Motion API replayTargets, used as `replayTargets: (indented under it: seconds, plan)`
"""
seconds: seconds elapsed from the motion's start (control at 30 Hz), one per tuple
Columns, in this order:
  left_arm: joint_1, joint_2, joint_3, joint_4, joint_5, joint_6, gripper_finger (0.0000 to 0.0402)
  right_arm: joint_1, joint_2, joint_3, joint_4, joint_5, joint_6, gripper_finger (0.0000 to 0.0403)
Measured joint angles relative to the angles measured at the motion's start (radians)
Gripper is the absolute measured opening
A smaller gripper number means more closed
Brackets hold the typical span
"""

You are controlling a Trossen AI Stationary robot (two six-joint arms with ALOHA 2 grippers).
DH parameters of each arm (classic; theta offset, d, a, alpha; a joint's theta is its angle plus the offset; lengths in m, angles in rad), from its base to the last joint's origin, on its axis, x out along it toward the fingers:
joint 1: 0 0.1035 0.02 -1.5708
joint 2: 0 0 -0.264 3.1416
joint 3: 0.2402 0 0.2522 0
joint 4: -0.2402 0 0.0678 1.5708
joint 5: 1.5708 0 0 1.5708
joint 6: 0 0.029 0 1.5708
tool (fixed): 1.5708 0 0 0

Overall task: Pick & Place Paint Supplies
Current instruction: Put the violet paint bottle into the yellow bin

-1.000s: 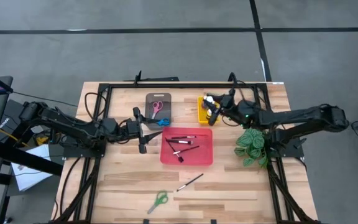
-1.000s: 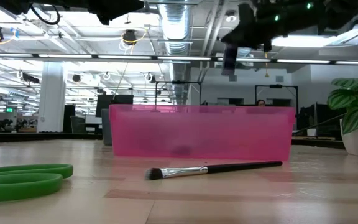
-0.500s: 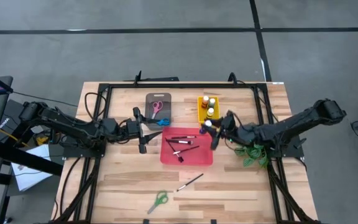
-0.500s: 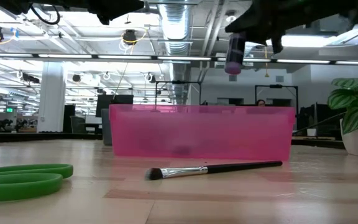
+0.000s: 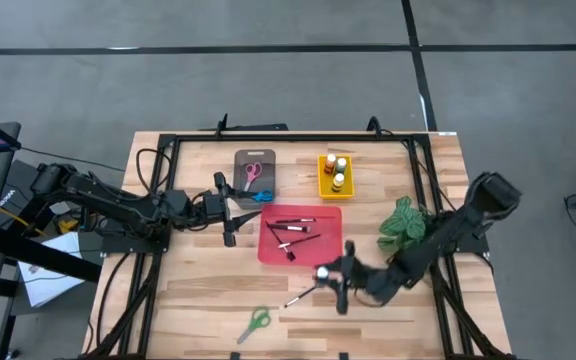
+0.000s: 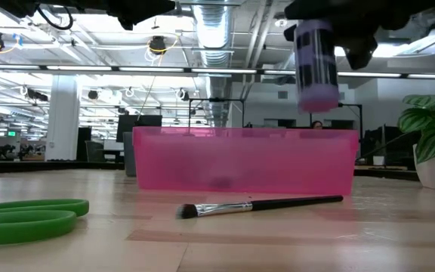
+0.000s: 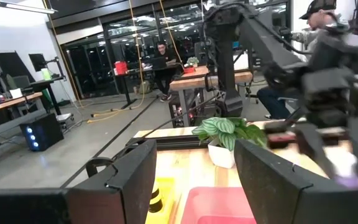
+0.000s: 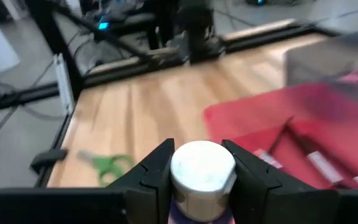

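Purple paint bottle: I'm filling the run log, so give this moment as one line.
right gripper: shut on purple paint bottle, above table in front of red tray | left gripper: open, waiting beside red tray

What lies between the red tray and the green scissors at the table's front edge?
In the high view, one loose paintbrush lies on bare wood between the red tray and the green scissors.

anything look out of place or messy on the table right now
Nothing is spilled or damaged. Two supplies lie loose on the bare wood near the front edge, outside any tray: the green scissors and a paintbrush. The right gripper holds a purple paint bottle above the table beside that brush.
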Motion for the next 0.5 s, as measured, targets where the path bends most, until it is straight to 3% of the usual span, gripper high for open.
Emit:
replayTargets:
  seconds: [0.23, 0.5]
  plan:
    - [-0.001, 0.0, 0.0, -0.001, 0.0, -0.023, 0.0208, 0.085, 0.199, 0.12, -0.013, 0.003, 0.092, 0.0109]
    - [0.002, 0.0, 0.0, -0.003, 0.0, -0.025, 0.0208, 0.167, 0.267, 0.138, -0.012, 0.022, 0.096, 0.0109]
